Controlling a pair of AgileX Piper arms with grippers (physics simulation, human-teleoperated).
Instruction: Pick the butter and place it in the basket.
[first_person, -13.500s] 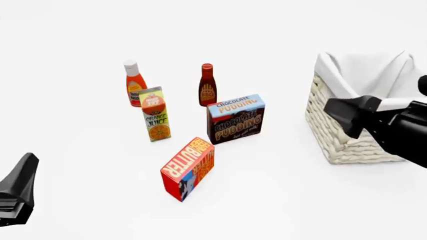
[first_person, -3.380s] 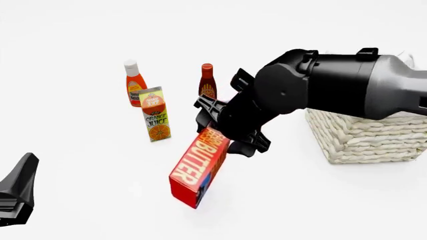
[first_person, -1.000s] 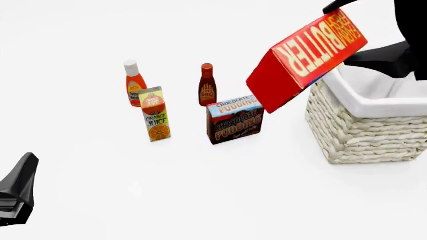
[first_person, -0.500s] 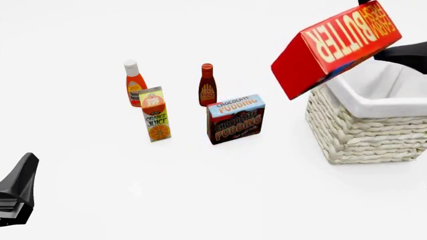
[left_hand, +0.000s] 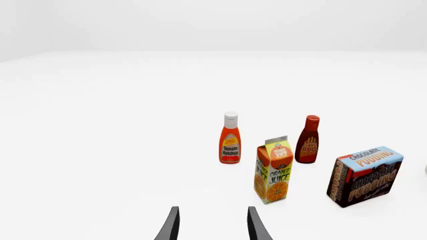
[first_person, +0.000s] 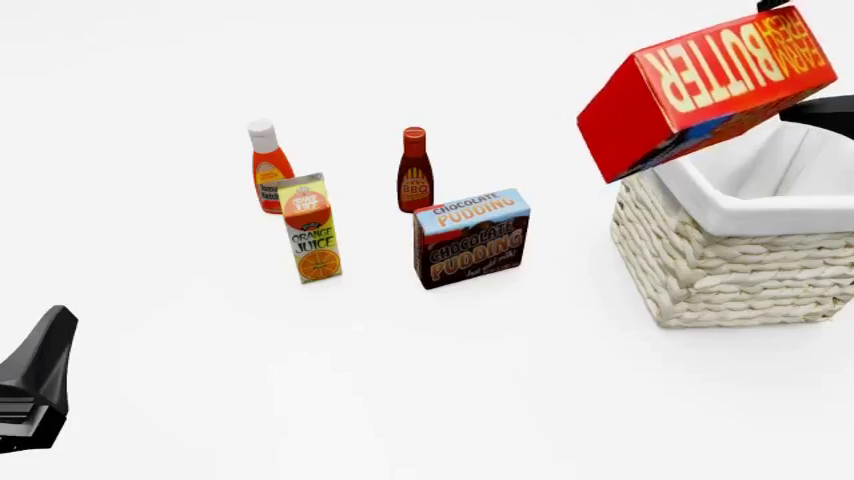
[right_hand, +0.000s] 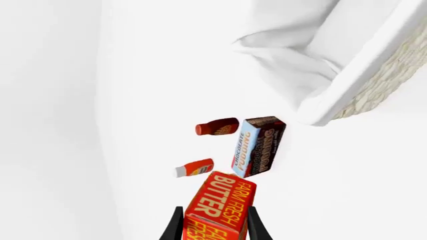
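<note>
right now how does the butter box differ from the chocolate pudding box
The butter is red with cream lettering; the chocolate pudding box is dark brown with a pale blue top. The butter is held in the air, tilted, by the right hand at the basket; the pudding stands upright on the table, untouched. Both are rectangular cartons.

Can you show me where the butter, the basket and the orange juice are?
butter (first_person: 714, 75): front view, on its lettered red face.
basket (first_person: 727, 275): front view, on its woven front wall.
orange juice (left_hand: 273, 172): left wrist view, on the carton's front label.
</note>
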